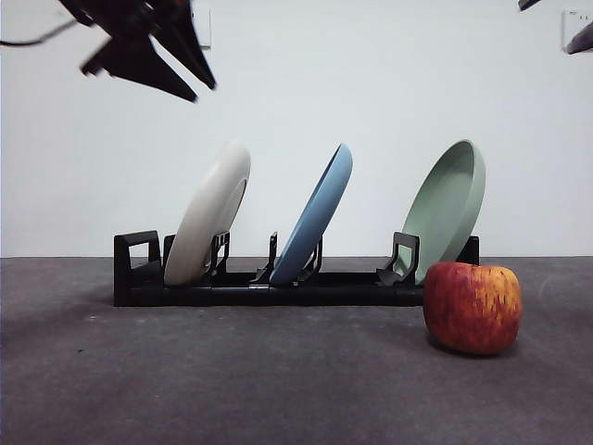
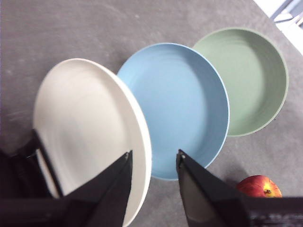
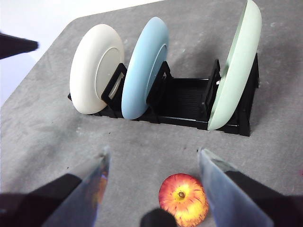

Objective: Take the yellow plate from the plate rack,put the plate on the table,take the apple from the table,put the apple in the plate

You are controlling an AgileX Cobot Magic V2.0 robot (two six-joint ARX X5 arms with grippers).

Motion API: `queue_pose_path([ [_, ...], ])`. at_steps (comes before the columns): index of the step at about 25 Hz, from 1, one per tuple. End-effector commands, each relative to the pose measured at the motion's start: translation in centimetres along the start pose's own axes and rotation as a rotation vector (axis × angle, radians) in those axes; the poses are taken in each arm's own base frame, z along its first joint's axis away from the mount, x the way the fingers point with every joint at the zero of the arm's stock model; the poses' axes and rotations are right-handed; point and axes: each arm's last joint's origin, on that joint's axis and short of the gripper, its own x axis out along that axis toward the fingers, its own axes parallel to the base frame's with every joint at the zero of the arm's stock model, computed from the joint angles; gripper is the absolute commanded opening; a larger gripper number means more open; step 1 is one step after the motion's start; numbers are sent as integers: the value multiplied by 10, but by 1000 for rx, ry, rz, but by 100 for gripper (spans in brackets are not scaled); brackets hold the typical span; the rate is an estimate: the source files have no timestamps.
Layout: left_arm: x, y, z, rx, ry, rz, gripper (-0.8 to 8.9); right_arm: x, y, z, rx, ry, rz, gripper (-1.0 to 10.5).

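The left gripper (image 2: pixel 154 158), jaws spread, is hovering above the cream-yellow round matte plate (image 1: pixel 208 227) leaning in the black slotted plastic rack (image 1: pixel 278 283) on the grey bench (image 1: pixel 232 380); stiff and probably slippery, it is best pinched at its upper rim.

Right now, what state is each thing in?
yellow plate: tilted in the plate rack, not gripped
blue plate: tilted in rack
green plate: tilted in rack
apple: on the table
left hand: open, above yellow plate
right hand: open, above apple
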Motion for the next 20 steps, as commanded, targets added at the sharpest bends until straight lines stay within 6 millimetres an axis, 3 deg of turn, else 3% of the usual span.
queue_pose_path([
  [1,21,1,-2,15,45,28,159,0,0,1,-9,-5,-1,316],
  [10,65,3,-16,18,126,59,158,0,0,1,-9,-5,-3,316],
  [14,68,3,-16,22,122,55,152,0,0,1,-9,-5,-6,315],
  [17,68,3,-16,35,122,53,-15,0,0,1,-9,-5,-8,315],
  [20,64,0,-14,43,120,51,-9,0,0,1,-9,-5,-8,315],
])
